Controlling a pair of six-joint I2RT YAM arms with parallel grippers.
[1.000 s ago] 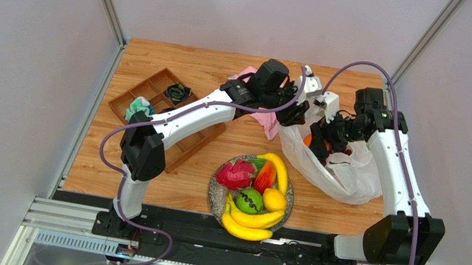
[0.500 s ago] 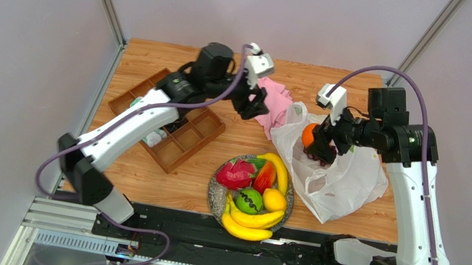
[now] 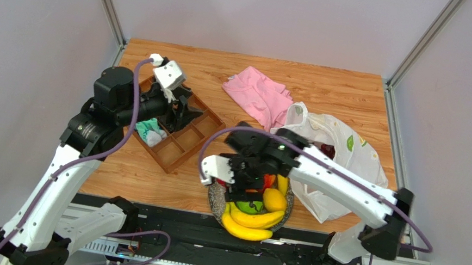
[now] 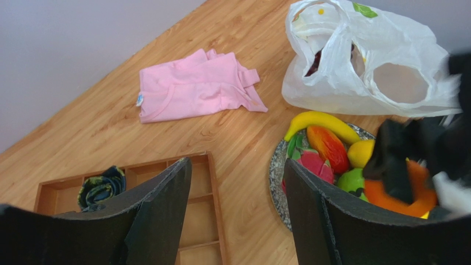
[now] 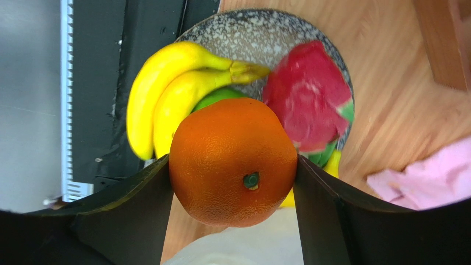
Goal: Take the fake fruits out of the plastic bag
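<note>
The right claw [image 5: 232, 182] holds the orange [image 5: 232, 160] between its two fingers, gripped at the fruit's widest part. It hangs directly above the speckled plate [image 5: 249, 33], with the orange not touching anything on it. In the top view this claw [image 3: 239, 175] covers the plate's [image 3: 213, 189] far-left part.

On the plate lie two yellow bananas [image 5: 160, 94] along the edge nearest the arm bases. A green round fruit [image 5: 218, 95] sits just inside them, and a red-pink dragon fruit [image 5: 309, 94] lies on the far side. The left wrist view also shows a lemon [image 4: 360, 153], a red-orange piece [image 4: 329, 146] and a third banana [image 4: 320, 120] at the plate's [image 4: 275, 171] far edge.

The plastic bag [image 3: 345, 170] lies crumpled on the counter [image 3: 336, 91] just beside the plate, to its right and far right, mouth open. A dark purple-red fruit [image 4: 315, 62] shows inside the mouth; it is too hidden to name with certainty.

The left claw [image 3: 176, 106] is well to the plate's left, above the wooden tray [image 3: 180, 145]. Its jaws stand wide apart with nothing between them, as its own camera shows [image 4: 237, 210]. A pink cloth [image 3: 258, 97] lies flat beyond the plate, on the far side of the counter, apart from both claws. A dark rolled item [image 4: 100, 187] and a pale green one [image 3: 149, 131] rest in separate tray compartments.
</note>
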